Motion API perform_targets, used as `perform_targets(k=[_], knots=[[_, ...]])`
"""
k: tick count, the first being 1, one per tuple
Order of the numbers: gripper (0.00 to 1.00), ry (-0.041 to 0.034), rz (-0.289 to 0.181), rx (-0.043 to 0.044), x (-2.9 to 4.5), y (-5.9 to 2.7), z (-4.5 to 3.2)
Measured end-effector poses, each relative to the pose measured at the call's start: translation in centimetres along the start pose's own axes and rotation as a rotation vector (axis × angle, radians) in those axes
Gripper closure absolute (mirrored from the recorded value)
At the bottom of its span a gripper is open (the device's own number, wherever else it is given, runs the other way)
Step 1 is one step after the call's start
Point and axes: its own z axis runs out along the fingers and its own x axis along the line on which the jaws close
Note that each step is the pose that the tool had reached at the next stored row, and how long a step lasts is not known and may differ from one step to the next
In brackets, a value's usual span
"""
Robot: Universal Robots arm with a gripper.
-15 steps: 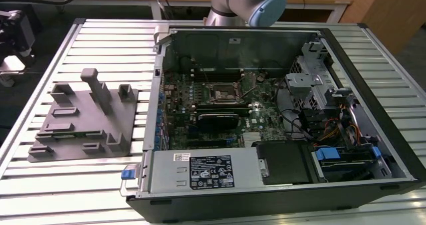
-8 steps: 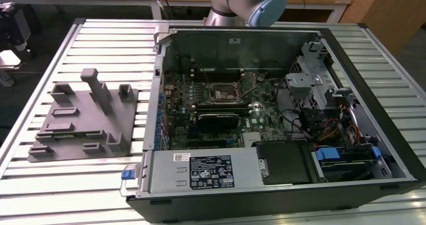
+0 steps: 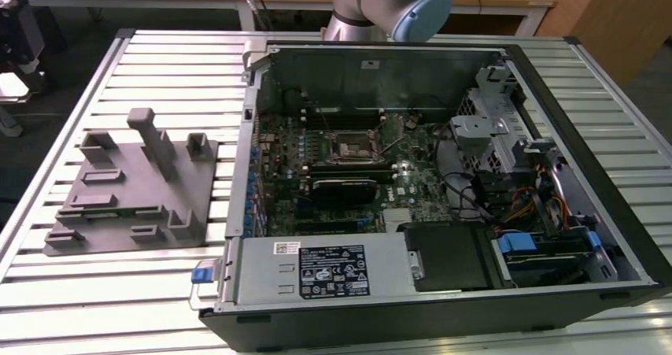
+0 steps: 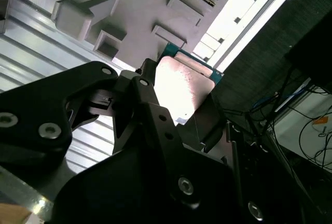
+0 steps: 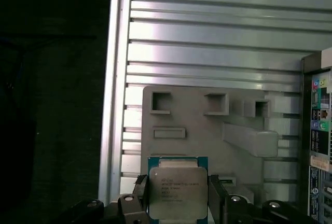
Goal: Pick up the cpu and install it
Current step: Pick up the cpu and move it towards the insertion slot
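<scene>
the claw (image 5: 179,199) is clamped on the cpu (image 5: 178,192): in the first wrist view a dark finger (image 5: 141,195) presses against one side of the chip and another finger presses the opposite side, with the silvery top facing the camera and the green rim showing around it. the second wrist view shows the same grip from behind the black linkages, the chip's bright metal face tilted between the two fingers.

the cpu hangs in the air, touching nothing but the fingers. beyond it, well apart, lies the grey moulded tray (image 5: 197,130), with its square pockets and one long post pointing sideways in the first wrist view. the tray sits on the slatted metal table (image 5: 207,42), and the back edge of the computer case (image 5: 317,130) with its coloured ports stands just beside the tray.

in the exterior view the tray rests on the table at the exterior view's left, right next to the opened case. inside the case the green board (image 3: 410,190) lies flat, and the black square socket (image 3: 352,146) sits near its middle with a thin metal lever beside it. the arm (image 3: 391,5) rises at the far edge of the table, behind the case.
</scene>
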Motion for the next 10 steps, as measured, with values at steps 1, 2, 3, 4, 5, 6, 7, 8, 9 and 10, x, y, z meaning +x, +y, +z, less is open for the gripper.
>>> perform_targets(k=[1,2,3,4,5,6,7,8,9,10], knots=[[0.46,-0.0001,0.000,-0.0001,-0.22,-0.01,0.01],[0.46,-0.0001,0.000,0.0000,-0.45,-0.02,0.01],[0.46,0.0000,0.000,0.0000,-0.69,-0.02,0.02],[0.46,-0.0001,0.000,-0.0001,-0.90,-0.03,0.03],[0.46,0.0001,0.000,0.0000,-1.07,-0.04,0.02],[0.46,0.0000,0.000,0.0000,-1.21,-0.04,0.03],[0.46,0.0000,0.000,0.0000,-1.37,-0.05,0.03],[0.46,0.0000,0.000,0.0000,-1.51,-0.05,0.03],[0.46,0.0000,0.000,0.0000,-1.68,-0.06,0.04],[0.46,0.0000,0.000,0.0000,-2.43,-0.09,0.06]])
